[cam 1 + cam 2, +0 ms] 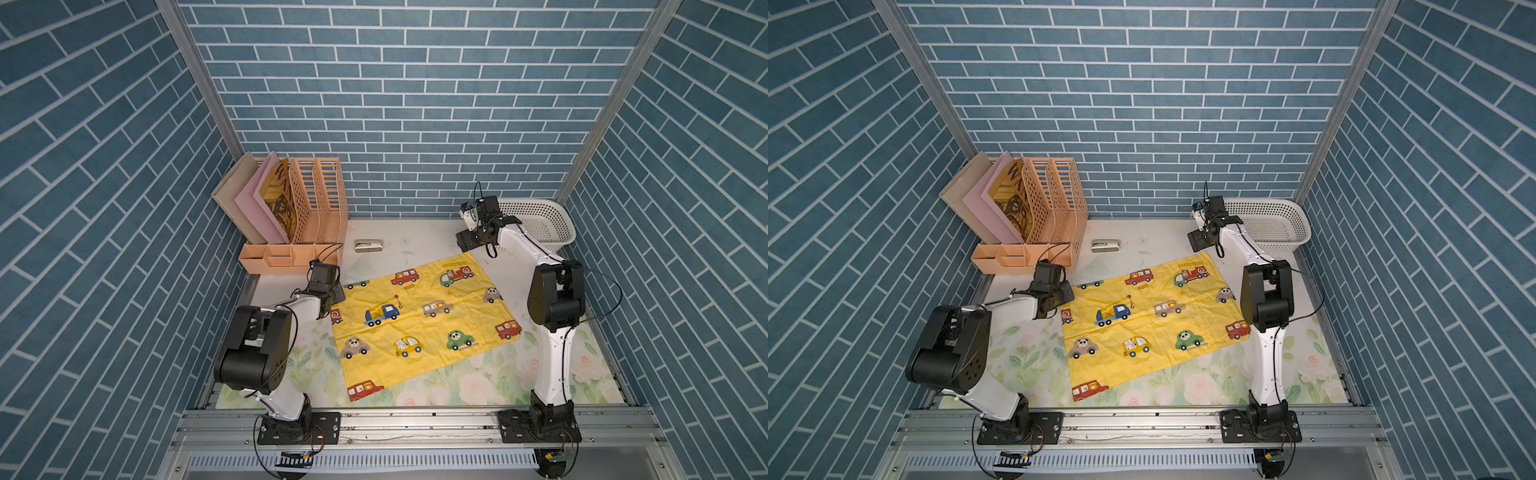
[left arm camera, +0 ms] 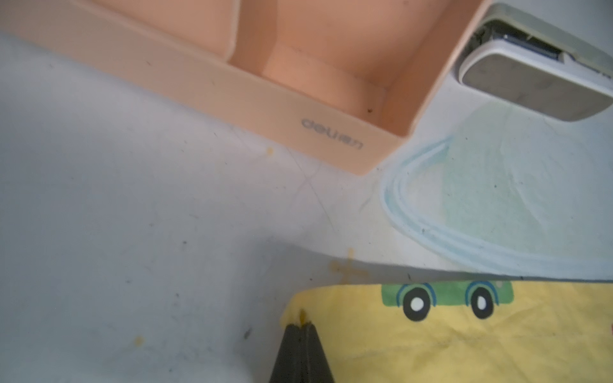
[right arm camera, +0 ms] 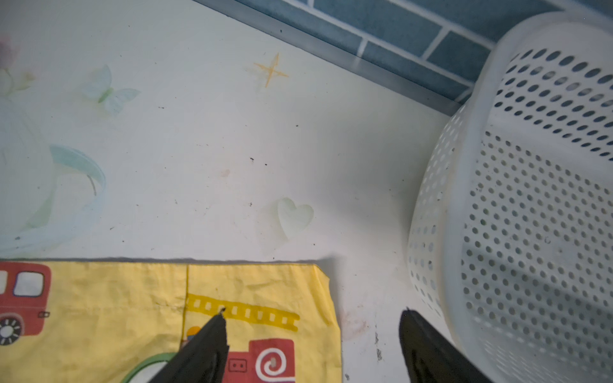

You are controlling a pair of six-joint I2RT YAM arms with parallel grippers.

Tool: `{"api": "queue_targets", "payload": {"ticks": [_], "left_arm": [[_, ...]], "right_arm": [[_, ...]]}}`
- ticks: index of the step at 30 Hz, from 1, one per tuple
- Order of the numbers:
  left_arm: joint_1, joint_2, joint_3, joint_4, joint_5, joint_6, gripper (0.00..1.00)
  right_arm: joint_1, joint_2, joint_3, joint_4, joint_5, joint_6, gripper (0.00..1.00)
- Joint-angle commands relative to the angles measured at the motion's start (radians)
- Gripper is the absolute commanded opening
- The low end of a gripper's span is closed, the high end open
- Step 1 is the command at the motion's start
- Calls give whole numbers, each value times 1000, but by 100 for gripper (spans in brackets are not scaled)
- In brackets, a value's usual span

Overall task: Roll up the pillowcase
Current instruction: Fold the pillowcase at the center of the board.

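left wrist view shows our left tool pinched shut on a far corner of the pillowcase, which lies spread on the table. our right tool gapes wide over the other far corner. thin, limp cloth: we judge corners grip best.

Corner of pillowcase lies flat, lightly creased, with red fire engine and yellow ladder prints showing. The right gripper has its jaws wide apart: one fingertip over the ladder print, second fingertip over bare table covering, just beside white perforated basket. Pale heart, butterfly and orange star are printed beyond the cloth edge. Blue brick wall behind.
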Motion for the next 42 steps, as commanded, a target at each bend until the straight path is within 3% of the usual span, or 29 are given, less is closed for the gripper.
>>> {"api": "queue_targets", "payload": {"ticks": [1,5,10,18,22,27,33,42], "left_arm": [[37,-24,40,-118,-54,49,0],[59,-58,34,-147,-86,80,0],[68,-61,26,-148,-72,99,0],[68,-44,27,-140,-73,114,0],[70,-53,26,-140,-80,120,0],[74,-41,30,-138,-82,128,0],[88,-44,31,-144,-84,133,0],[112,-91,85,-155,-77,154,0]], "right_arm": [[2,33,52,-92,-17,4,84],[14,156,173,-212,-8,-14,79],[38,231,234,-225,0,-19,80],[51,459,517,-353,-45,-13,79],[51,466,491,-353,-93,-5,65],[47,430,427,-300,-121,-2,30],[28,405,417,-281,-118,-7,0],[-7,161,230,-60,-120,-37,0]]}}
